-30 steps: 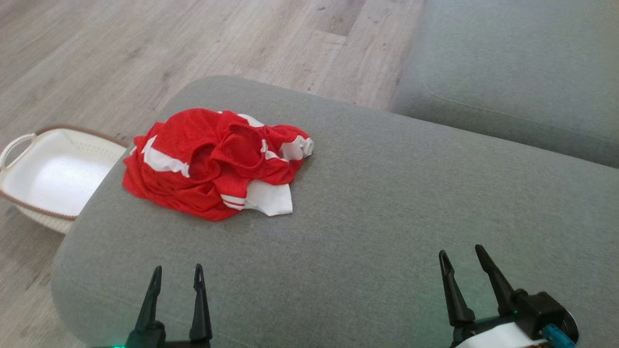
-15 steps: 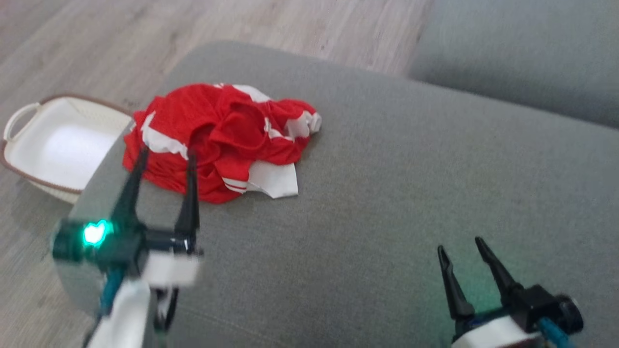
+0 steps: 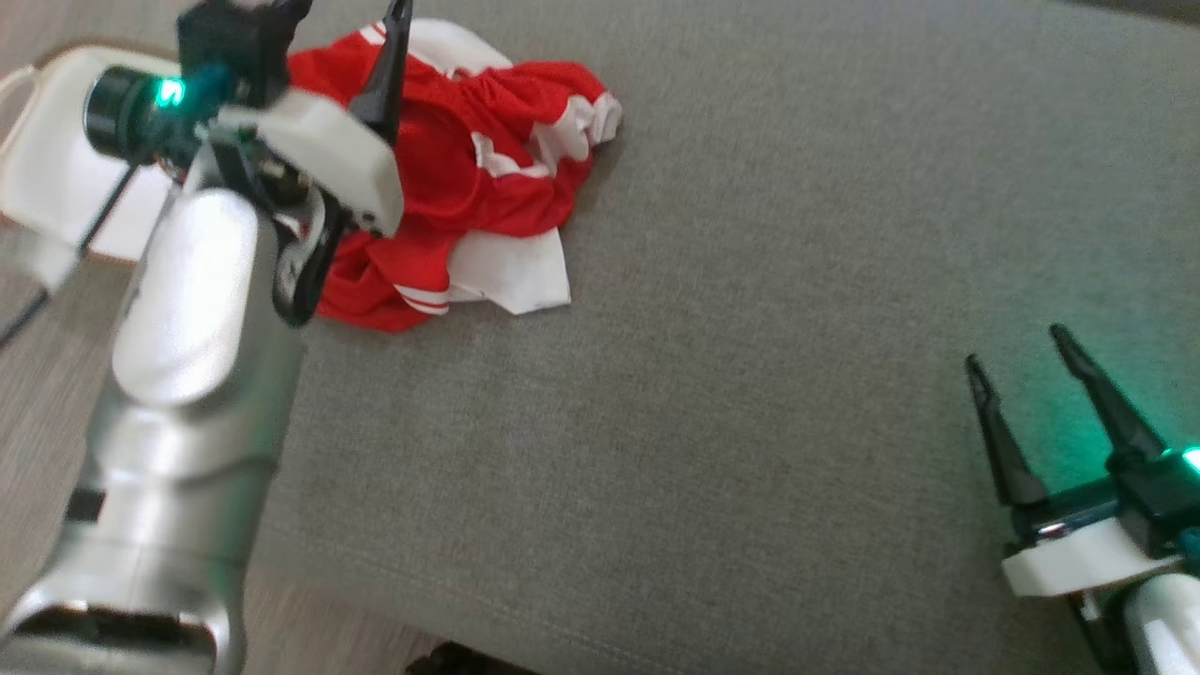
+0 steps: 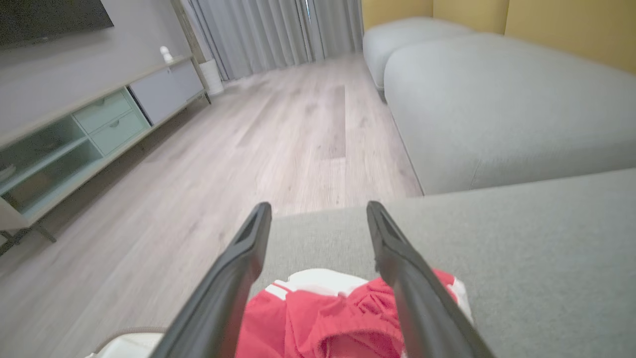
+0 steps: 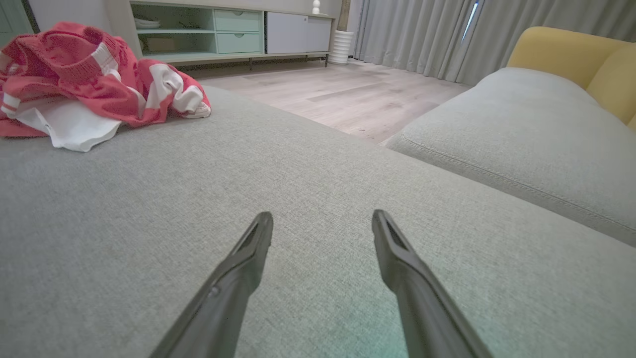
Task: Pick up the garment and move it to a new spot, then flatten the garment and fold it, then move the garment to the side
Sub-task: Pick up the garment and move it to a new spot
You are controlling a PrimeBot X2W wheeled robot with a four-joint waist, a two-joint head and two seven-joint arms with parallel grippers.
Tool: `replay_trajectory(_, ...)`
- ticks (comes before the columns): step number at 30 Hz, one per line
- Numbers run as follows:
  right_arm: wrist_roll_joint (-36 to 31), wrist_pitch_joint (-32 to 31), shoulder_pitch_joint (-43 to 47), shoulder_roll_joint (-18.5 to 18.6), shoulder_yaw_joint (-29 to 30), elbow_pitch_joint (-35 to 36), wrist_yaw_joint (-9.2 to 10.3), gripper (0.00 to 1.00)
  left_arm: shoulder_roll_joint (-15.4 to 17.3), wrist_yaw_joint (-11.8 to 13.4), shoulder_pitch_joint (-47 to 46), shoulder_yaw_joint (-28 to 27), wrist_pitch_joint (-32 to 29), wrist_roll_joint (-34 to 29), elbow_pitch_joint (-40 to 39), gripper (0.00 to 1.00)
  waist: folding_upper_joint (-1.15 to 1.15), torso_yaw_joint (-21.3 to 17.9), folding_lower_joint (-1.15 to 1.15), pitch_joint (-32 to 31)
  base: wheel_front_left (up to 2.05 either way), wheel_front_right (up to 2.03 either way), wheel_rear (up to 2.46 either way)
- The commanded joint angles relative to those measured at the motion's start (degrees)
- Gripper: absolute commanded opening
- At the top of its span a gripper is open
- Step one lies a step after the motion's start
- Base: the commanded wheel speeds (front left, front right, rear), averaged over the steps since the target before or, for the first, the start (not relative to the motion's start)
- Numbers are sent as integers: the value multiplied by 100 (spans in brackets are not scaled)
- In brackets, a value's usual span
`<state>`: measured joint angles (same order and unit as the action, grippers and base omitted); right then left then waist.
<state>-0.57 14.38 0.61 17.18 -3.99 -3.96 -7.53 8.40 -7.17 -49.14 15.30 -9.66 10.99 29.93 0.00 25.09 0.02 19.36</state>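
One garment (image 3: pixel 487 178) by cushion (image 3: pixel 750 375) left edge, bare fabric rightward

On cushion (image 3: pixel 750 328), far left: garment (image 3: pixel 487 178), left claw (image 4: pixel 318 206) over it. Beyond left edge, apparently on floor: basket (image 3: pixel 37 178). Near right: right claw (image 3: pixel 1012 345).

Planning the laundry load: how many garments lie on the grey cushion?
1: a crumpled red-and-white garment at the far left edge of the cushion, near the white basket. Another could be hidden inside the bundle.
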Motion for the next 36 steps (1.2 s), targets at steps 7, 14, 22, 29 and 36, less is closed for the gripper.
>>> replay_trajectory(7,179,62,-56,424,-100,546,4,100,364,-30,-732,397,-546,764,1012,100,0,93,-2,622,0,0,0)
replay_trajectory(14,226,62,-223,583,-313,703,4,100,533,-31,-834,811,-472,1145,1972,76,0,-76,-2,711,0,0,0)
replay_trajectory(22,221,62,-258,477,-351,597,4,100,654,-31,-1113,1004,155,1245,2366,0,0,-269,-2,563,0,0,0)
replay_trajectory(29,240,62,-335,-69,-546,360,4,100,940,-31,-1460,1549,212,1520,2082,0,0,-659,-2,-255,0,0,0)
replay_trajectory(36,277,62,-314,-697,-676,87,4,100,1346,-31,-1785,2239,-182,2092,1273,0,0,-1355,-2,-1186,0,0,0)
